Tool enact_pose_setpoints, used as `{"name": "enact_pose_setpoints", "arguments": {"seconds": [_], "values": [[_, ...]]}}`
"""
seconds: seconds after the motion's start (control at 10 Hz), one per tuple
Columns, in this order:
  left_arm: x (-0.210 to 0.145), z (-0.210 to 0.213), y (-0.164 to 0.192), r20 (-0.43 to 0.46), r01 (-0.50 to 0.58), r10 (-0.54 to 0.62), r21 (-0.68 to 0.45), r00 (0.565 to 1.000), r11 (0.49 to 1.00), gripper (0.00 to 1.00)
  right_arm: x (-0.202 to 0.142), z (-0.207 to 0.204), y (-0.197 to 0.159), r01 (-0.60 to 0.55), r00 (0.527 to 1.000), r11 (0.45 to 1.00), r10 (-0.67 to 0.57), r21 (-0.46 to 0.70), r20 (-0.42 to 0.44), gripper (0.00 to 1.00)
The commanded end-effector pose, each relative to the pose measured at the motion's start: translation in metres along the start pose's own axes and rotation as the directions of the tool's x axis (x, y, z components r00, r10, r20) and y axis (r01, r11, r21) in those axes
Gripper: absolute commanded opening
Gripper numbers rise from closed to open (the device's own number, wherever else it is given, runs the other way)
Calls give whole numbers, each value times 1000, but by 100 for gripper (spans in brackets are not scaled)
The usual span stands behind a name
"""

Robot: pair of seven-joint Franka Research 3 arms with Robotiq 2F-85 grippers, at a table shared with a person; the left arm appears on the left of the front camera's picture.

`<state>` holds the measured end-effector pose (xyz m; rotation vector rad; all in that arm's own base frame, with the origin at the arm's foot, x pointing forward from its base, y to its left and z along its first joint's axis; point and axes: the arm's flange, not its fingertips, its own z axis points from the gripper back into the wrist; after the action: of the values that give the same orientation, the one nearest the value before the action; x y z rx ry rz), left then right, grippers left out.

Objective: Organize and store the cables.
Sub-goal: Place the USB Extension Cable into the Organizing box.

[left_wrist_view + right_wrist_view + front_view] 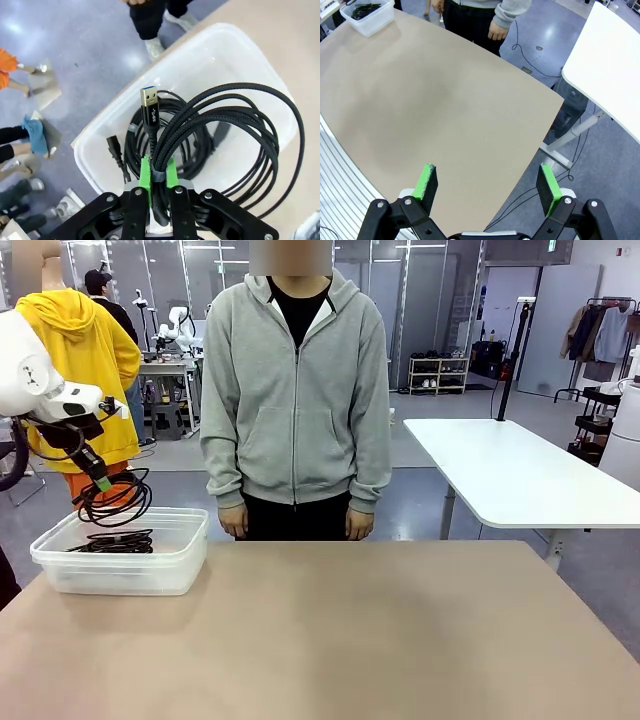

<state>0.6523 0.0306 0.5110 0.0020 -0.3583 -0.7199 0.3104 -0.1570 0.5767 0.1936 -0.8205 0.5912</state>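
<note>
Black braided cable coil with a blue-tipped USB plug [220, 135] hanging just above the clear plastic storage bin [190, 540], pinched between the clenched green-padded fingers [145, 172] of the left gripper [100, 478]. Another black cable bundle [115, 542] already inside that bin. Likely light, floppy, prone to uncoiling; best gripped across gathered strands. Far right of the bin, over bare tan bench [420, 100], right gripper [487, 182] spread wide, empty.
</note>
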Motion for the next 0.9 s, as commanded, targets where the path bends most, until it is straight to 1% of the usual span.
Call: {"name": "enact_pose_setpoints", "arguments": {"seconds": [0.0, 0.2, 0.3, 0.6, 0.7, 0.8], "values": [[12, -25, 27, -22, -107, 108, 43, 994, 993, 14, 0, 0, 0, -1, 1000, 1000, 2, 4, -5, 100], [-2, -55, 31, -69, -143, 145, 30, 987, 989, 14, 0, 0, 0, -1, 1000, 1000, 2, 4, -5, 100], [-8, -63, 28, -78, -152, 153, 18, 985, 988, 14, 0, 0, 0, -1, 1000, 1000, 2, 4, -5, 100], [-23, -70, 29, -109, -180, 181, 20, 977, 983, 14, 0, 0, 0, -1, 1000, 1000, 2, 4, -5, 100], [-24, -71, 29, -114, -186, 186, 14, 976, 983, 42, 0, 0, 0, -1, 1000, 1000, 2, 4, -5, 100], [-25, -69, 27, -113, -183, 183, 13, 976, 983, 39, 0, 0, 0, -1, 1000, 1000, 2, 4, -5, 100]]}}
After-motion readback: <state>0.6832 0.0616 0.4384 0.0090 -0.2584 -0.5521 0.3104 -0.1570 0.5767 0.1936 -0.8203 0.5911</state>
